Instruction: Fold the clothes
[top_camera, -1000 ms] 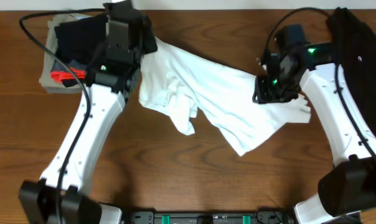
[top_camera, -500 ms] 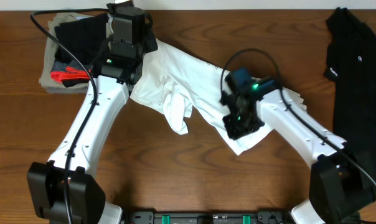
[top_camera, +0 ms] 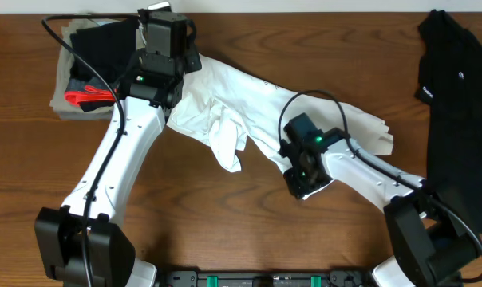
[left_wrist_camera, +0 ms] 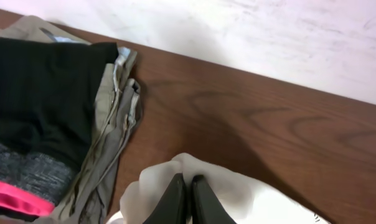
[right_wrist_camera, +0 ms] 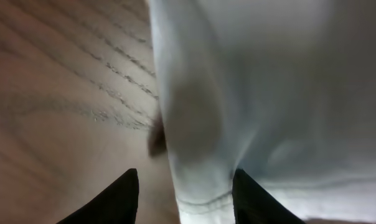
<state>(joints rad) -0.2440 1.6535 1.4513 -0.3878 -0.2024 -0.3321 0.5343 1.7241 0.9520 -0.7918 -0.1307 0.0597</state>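
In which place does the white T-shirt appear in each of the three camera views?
Overhead: the white T-shirt lies diagonally across the picture's middle, from upper left to right.
Left wrist: bottom centre, pinched by the shut left end effector.
Right wrist: it fills the right half, with its hem inside the right end effector.
Shared landmark: the brown wooden table.
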